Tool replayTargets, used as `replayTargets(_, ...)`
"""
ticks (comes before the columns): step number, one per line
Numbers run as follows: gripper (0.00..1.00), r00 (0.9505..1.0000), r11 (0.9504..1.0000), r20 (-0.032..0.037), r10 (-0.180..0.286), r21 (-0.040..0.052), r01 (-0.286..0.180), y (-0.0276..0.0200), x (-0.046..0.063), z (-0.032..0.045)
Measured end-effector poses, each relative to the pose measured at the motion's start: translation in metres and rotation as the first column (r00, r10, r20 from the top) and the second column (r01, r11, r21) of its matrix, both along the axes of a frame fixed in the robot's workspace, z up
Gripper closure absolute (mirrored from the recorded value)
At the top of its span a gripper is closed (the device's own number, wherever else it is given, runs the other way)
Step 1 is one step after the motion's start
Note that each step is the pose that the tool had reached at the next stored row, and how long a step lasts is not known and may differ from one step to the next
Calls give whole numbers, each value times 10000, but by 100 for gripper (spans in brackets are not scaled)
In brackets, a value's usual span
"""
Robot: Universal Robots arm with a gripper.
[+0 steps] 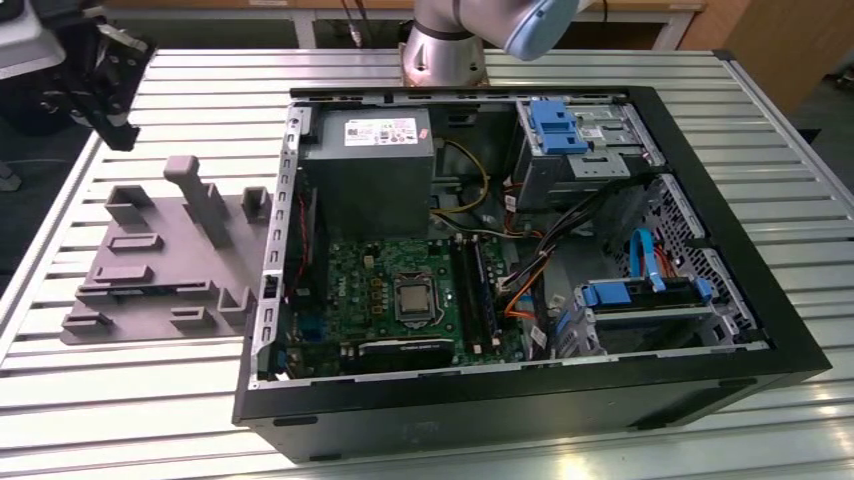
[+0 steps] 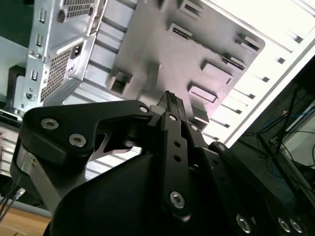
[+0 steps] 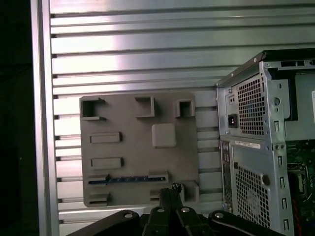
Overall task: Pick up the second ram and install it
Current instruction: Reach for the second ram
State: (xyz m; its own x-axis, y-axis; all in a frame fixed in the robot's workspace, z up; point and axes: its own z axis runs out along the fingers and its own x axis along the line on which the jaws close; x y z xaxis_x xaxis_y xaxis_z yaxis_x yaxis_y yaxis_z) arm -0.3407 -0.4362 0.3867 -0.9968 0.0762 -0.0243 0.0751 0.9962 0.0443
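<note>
The second ram (image 3: 126, 179) is a thin blue stick lying in a slot of the grey moulded tray (image 3: 138, 152). In both wrist views my gripper (image 3: 173, 188) hangs well above the tray, its two black fingers pressed together with nothing between them. In the second wrist view the gripper's (image 2: 170, 96) tip points toward the tray (image 2: 162, 44). In the exterior view the gripper (image 1: 118, 135) hovers past the far end of the tray (image 1: 147, 270), at the exterior view's left. The green motherboard (image 1: 387, 290) with its long black socket rails (image 1: 474, 290) lies inside the open computer case (image 1: 534, 385).
The case takes up the middle and the exterior view's right of the slatted metal table (image 1: 160, 400). Inside it are a grey power supply (image 1: 367, 170), blue drive brackets (image 1: 554, 125) and loose cables (image 1: 527, 290). One upright peg rises from the tray. The arm's base (image 1: 447, 50) stands behind the case.
</note>
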Motion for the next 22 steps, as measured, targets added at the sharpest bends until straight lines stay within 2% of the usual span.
replayTargets(5,89,10000,10000,0,1,0,-1,-70,-172,-6)
replayTargets(15,89,10000,10000,1,0,1,0,-126,-500,-17)
replayTargets(17,89,10000,10000,1,0,1,0,-133,-541,-19)
replayTargets(22,89,10000,10000,0,0,1,0,-133,-554,-18)
